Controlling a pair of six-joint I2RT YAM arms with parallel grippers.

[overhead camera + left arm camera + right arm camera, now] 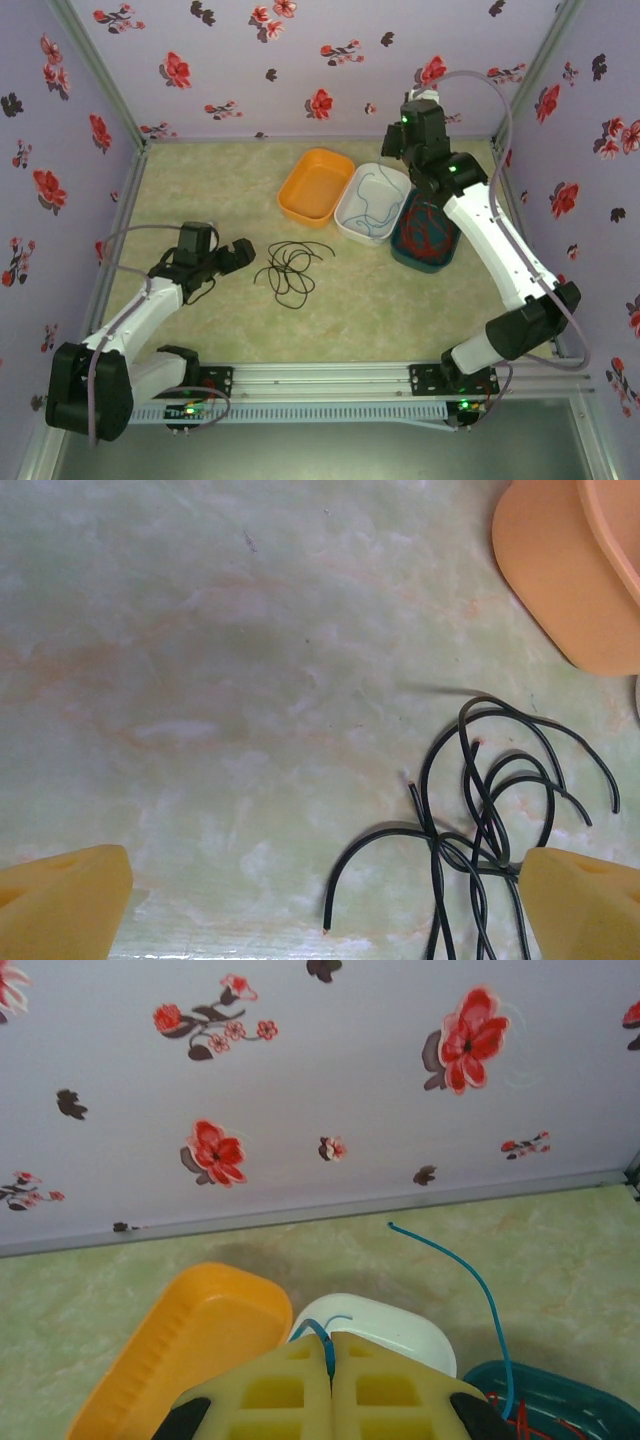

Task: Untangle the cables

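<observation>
Right tool (330,1348) pinching blue cable (466,1269) | left tool (320,900) agape, not touching black cable (437,839)

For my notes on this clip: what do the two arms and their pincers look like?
The left arm and right arm have white shells, black joints and black bases. A pale grey cable loops along each. Small green lights glow on the right arm's joints. The left pincer and right pincer have pale yellow block fingers; the right's show square recesses.
</observation>
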